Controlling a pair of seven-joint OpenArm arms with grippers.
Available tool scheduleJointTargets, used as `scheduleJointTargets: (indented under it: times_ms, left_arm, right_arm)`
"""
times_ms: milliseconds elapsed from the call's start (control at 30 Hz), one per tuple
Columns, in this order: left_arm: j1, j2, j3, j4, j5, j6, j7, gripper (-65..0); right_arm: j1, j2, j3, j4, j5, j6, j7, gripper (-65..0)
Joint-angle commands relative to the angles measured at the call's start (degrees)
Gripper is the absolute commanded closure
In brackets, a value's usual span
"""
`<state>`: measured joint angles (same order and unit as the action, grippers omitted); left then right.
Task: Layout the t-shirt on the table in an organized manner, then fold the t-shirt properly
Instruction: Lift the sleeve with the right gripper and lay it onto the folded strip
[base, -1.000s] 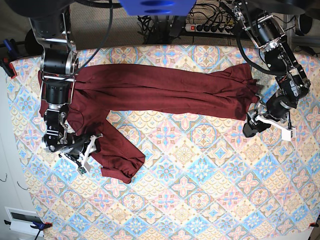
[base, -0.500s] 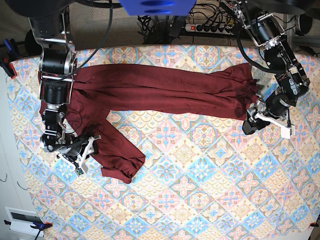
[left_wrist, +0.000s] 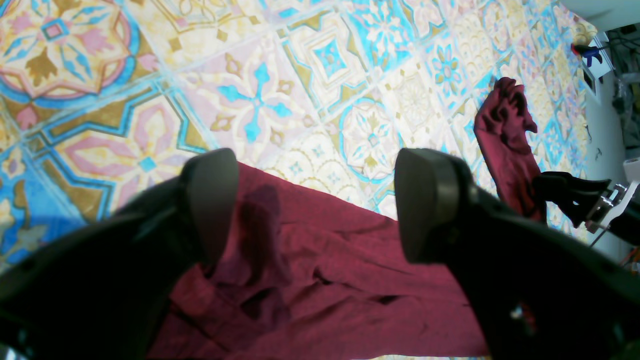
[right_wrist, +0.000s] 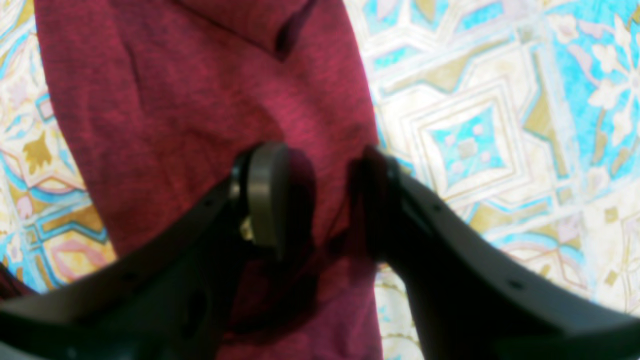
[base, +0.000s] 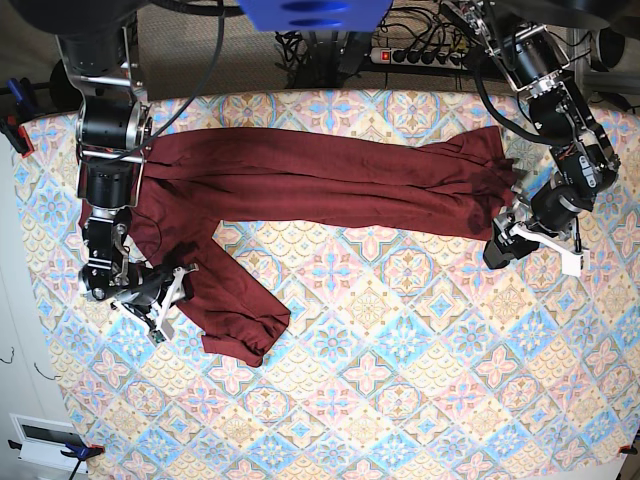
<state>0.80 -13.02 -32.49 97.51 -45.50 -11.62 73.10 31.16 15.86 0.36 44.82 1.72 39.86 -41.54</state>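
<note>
The dark maroon soft knit long-sleeved t-shirt (base: 320, 180) lies stretched along the far edge of the table with the blue, pink and cream floral tile cloth (base: 420, 360), long axis running side to side in the base view, one sleeve bent toward the near side at base-view left. Each arm sits at one end. The left gripper (left_wrist: 315, 205), at base-view right, hovers jaws wide over the shirt's end hem, fabric under and between the pads but not pinched. The right gripper (right_wrist: 320, 200) is half-closed astride the sleeve edge (looks like fabric is bunched between its pads; a firm grip can't be confirmed). Both wrists point down, forearms reaching in from the far side. Still the layout stage; likely next is closing the right gripper on the sleeve.
</note>
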Motion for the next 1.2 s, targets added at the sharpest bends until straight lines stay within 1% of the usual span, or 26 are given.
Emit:
scheduleJointTargets:
  times_ms: [0,67,233,433,500,633,700,767,900,1167]
  left_arm:
    - [-0.84,-0.74,-0.17,1.17,-1.23,-0.21,-0.62,-48.4]
    - [-0.84,-0.74,-0.17,1.17,-1.23,-0.21,-0.62,-48.4]
    - [-0.84,-0.74,-0.17,1.17,-1.23,-0.21,-0.62,-48.4]
    - [-0.84,-0.74,-0.17,1.17,-1.23,-0.21,-0.62,-48.4]
    - [-0.84,-0.74,-0.17,1.17,-1.23,-0.21,-0.62,-48.4]
    - [-0.84,-0.74,-0.17,1.17,-1.23,-0.21,-0.62,-48.4]
    - [-0.84,-0.74,-0.17,1.17,-1.23,-0.21,-0.62,-48.4]
    - [-0.84,-0.74,-0.17,1.17,-1.23,-0.21,-0.62,-48.4]
    - [-0.84,-0.74,-0.17,1.17,-1.23,-0.21,-0.62,-48.4]
    - [-0.84,-0.74,-0.17,1.17,-1.23,-0.21,-0.79,-48.4]
  right_arm:
    - [1.94,0.71,0.03,0.76,0.61,0.14,1.06,-23.4]
    - [1.94,0.71,0.03,0.76,-0.79,0.14,1.06,-23.4]
    - [1.94,0.45,0.21,0.59,-8.88,0.14,2.99,-23.4]
    - [1.77,0.45,0.12,-2.66,-9.58,0.14,2.99,-22.7]
    - [1.77,0.45,0.03,-2.93,-9.58,0.14,2.90,-18.8]
    - [1.68,0.45,0.03,-2.93,-9.67,0.14,2.73,-0.2]
    - [1.68,0.45,0.03,-2.49,-9.67,0.14,2.37,-0.3]
    - [1.68,0.45,0.30,-1.70,-9.67,0.14,0.53,-0.6]
    - [0.62,0.45,0.47,7.18,-9.50,0.14,-3.96,-0.5]
    - [-12.12,0.63,0.30,32.94,-9.50,0.14,-13.80,-0.5]
